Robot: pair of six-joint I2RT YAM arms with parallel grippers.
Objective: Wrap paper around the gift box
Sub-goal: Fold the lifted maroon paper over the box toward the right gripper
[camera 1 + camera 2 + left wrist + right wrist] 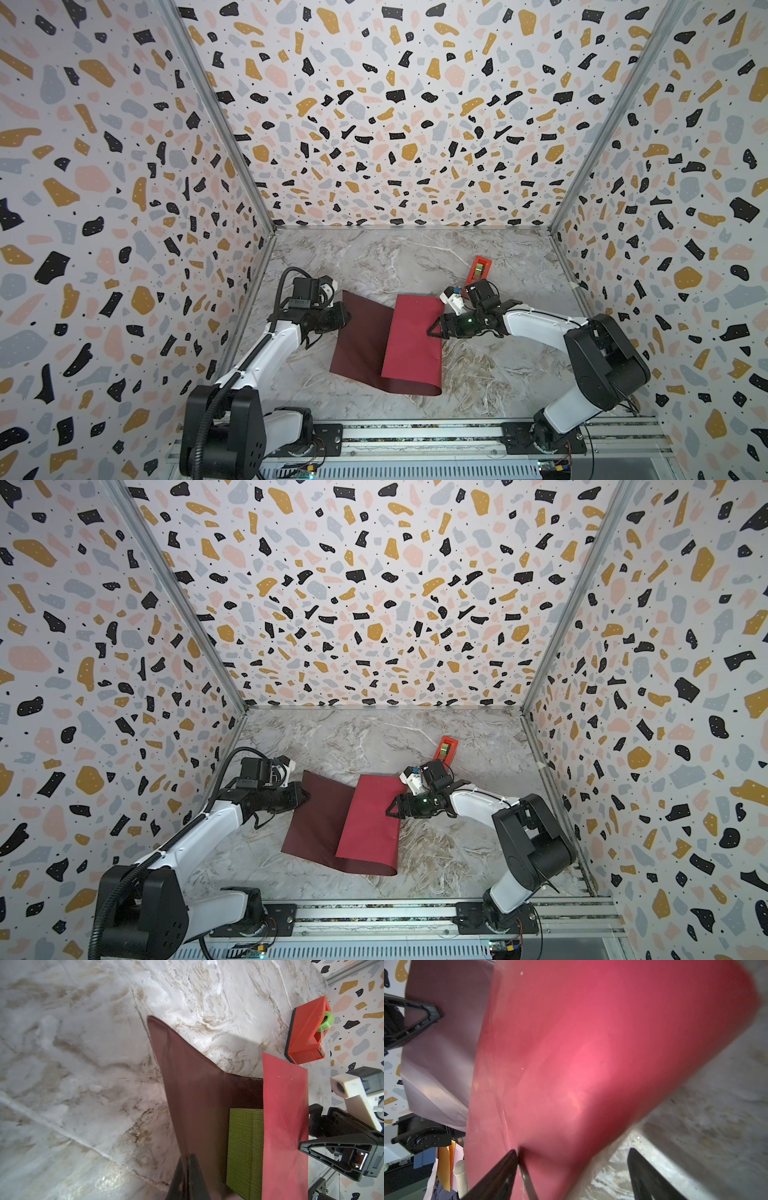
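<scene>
Paper: the paper [411,340] sat mid-table [374,257] between the two arms. Its left half stood up showing dark maroon, and its right half was flopped over toward the middle, crimson side up.
Box: you couldn't see the gift box [244,1147] at all in the top views. The left wrist view caught it down in the trough, olive green and half under the crimson flap.
Left gripper: the left gripper [192,1162] was pinched fully closed on the maroon edge, holding that side up off the table.
Right gripper: the right gripper [435,328] sat at the crimson flap's outer edge with its fingers spread wide. One finger was against the paper, the other well clear, so it had no real grip on anything.
Feel: my guess is the sheet was thin, light and floppy. It probably creases for good and tears at a hard pinch. The box looked stiff but light, so it would likely skate on that marble.
Where to grab: I'd take the free edges, near the middle of a side, and never the box itself.
Which way it ran: the fold trough ran from the far side toward the arms' bases, tilted slightly. The box is oblong, with its long axis along the trough.
Extra: a tape dispenser [481,268] sat behind the right arm, apart from the paper.
</scene>
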